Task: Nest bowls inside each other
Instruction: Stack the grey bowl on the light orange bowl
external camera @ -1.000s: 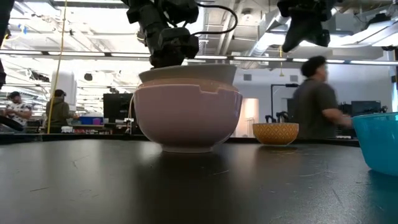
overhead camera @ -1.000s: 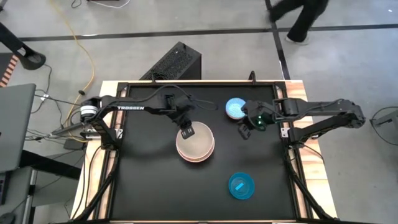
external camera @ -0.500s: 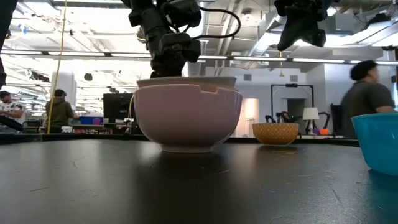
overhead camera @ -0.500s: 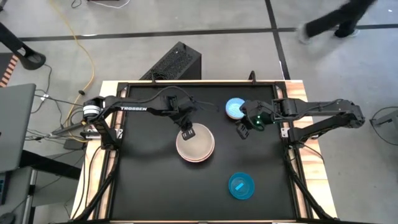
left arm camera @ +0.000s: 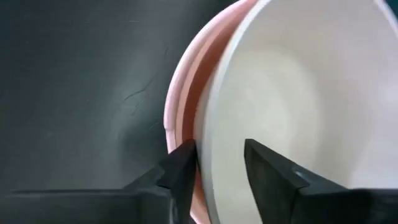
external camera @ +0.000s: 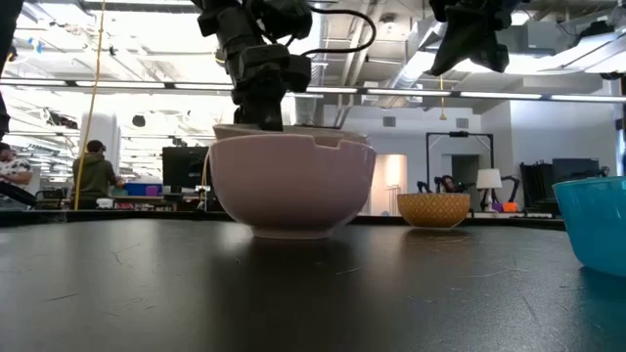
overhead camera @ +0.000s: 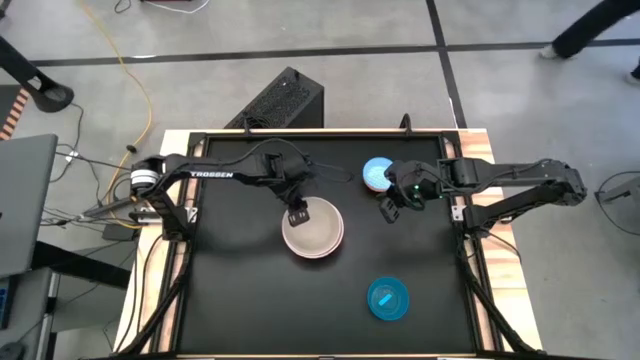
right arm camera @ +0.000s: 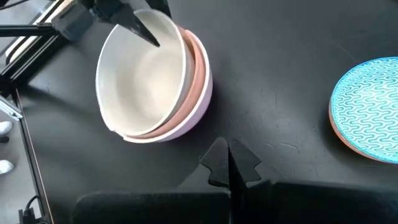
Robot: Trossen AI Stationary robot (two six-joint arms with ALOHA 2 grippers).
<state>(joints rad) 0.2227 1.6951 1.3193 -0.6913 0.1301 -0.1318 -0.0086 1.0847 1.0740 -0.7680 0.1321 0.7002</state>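
Observation:
A white bowl [overhead camera: 313,228] sits nested inside a pale pink bowl [external camera: 293,186] at the table's middle. The white bowl's rim [left arm camera: 214,149] shows just above the pink rim. My left gripper [left arm camera: 221,171] is open, one finger outside and one inside that rim, with a gap on both sides. My right gripper [right arm camera: 227,167] hangs shut and empty to the right of the stack. A light blue bowl [overhead camera: 377,174] stands at the far right, and a teal bowl [overhead camera: 388,299] near the front right.
The black tabletop [overhead camera: 240,290] has a raised frame around it. Both arms hang above the table's far half. In the low view the teal bowl [external camera: 595,220] stands close at the right and the light blue bowl's tan outside [external camera: 432,208] shows farther back.
My left gripper has opened and let go of the white bowl's rim. The white bowl, held high and tilted above the pink bowl before, has dropped down into it. A person has walked past behind the table toward the right.

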